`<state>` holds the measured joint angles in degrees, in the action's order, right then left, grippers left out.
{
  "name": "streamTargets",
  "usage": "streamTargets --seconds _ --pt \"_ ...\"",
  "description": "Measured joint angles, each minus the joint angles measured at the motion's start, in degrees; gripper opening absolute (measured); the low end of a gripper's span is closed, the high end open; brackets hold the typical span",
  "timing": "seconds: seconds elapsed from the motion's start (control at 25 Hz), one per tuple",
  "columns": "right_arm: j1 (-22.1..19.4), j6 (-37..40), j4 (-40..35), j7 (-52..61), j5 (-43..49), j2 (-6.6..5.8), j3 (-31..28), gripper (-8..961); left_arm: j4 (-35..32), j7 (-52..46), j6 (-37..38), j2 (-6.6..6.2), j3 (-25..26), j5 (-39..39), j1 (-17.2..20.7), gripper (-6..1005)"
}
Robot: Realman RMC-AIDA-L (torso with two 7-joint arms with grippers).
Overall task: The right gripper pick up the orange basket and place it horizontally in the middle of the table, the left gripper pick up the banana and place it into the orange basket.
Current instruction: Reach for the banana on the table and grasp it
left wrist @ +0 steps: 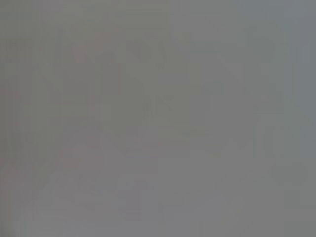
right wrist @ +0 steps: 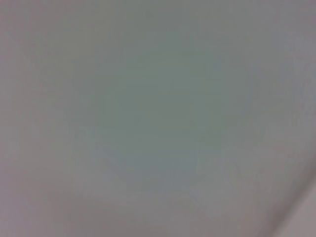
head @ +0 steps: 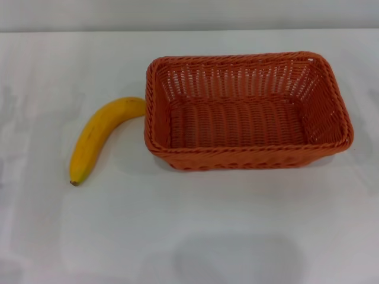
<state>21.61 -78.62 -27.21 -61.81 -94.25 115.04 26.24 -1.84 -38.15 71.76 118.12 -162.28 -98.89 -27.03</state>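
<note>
The orange basket stands upright on the white table, a little right of centre, with its long side running left to right and nothing inside it. A curved yellow banana lies on the table just left of the basket, its upper end nearly touching the basket's left rim and its dark tip pointing toward the front left. Neither gripper shows in the head view. Both wrist views show only a plain grey surface with no object and no fingers.
The table's far edge meets a pale wall along the top of the head view. A faint shadow lies on the tabletop near the front middle.
</note>
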Motion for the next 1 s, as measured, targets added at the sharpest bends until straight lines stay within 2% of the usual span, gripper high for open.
streamTargets --seconds 0.16,0.44,0.56,0.72,0.84,1.0 --pt "0.3 -0.2 6.2 -12.8 -7.1 -0.02 -1.1 448 1.5 0.0 0.3 0.79 -0.2 0.0 0.1 871" --pt "1.8 1.2 7.4 -36.7 -8.9 0.19 -1.3 475 1.6 -2.0 -0.1 0.84 -0.4 2.8 0.1 871" --pt "2.2 1.9 9.0 -46.5 -10.1 0.24 -2.2 486 2.7 -6.9 -1.3 0.6 -0.4 5.2 0.3 871" --pt "2.2 1.9 13.3 -62.9 -16.0 0.31 -3.1 519 8.4 -18.5 -2.3 0.41 -0.4 12.3 0.0 871" --pt "2.2 1.6 17.1 -74.4 -21.8 0.36 -3.2 581 14.8 -32.2 -2.6 -0.3 -0.5 20.6 -1.0 871" --pt "2.2 1.5 20.0 -84.2 -26.9 0.37 -3.2 664 22.2 -51.2 -1.6 -3.41 -0.6 35.4 -3.8 871"
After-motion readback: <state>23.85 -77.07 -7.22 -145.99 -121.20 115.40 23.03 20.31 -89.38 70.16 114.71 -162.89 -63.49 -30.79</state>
